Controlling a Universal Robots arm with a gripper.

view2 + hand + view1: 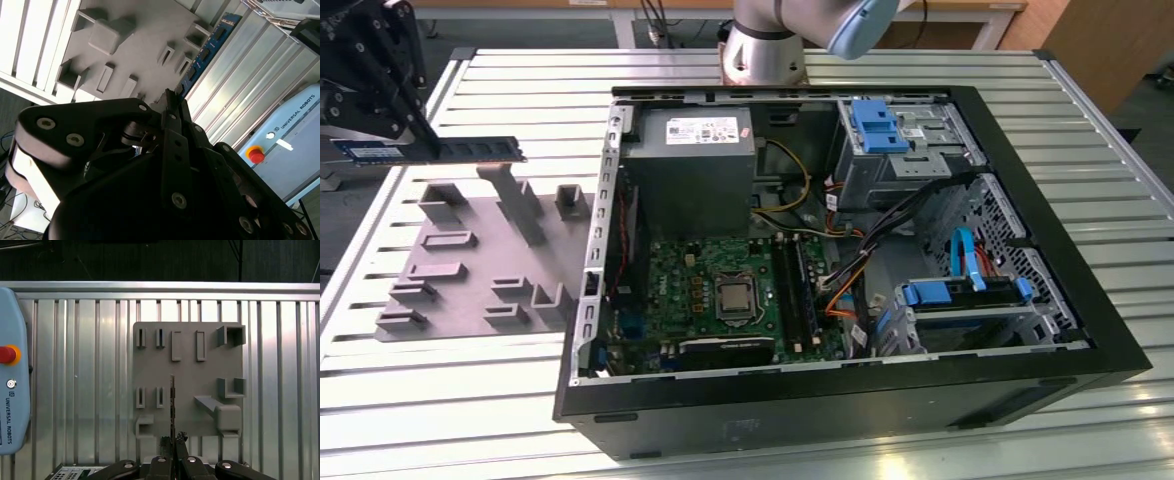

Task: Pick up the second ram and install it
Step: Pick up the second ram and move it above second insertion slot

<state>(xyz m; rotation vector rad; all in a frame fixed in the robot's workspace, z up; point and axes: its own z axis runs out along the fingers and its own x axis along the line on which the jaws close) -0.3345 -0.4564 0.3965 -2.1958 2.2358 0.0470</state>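
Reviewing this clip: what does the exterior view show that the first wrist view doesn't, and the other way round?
Exterior view: the open computer case with its motherboard, on that view's right of the grey holder plate. First wrist view: a blue-grey pendant with a red button, lying on the ribbed table. Shared: the pincer shut on the second ram, held above the plate. The wrist view sees the stick edge-on.

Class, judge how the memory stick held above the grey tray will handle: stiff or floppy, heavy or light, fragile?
Probably stiff: the second ram juts level from the jaws of the gripper without sagging. Likely light: edge-on in the first wrist view it looks very thin. Possibly fragile: bare chips show on its board in the second wrist view.
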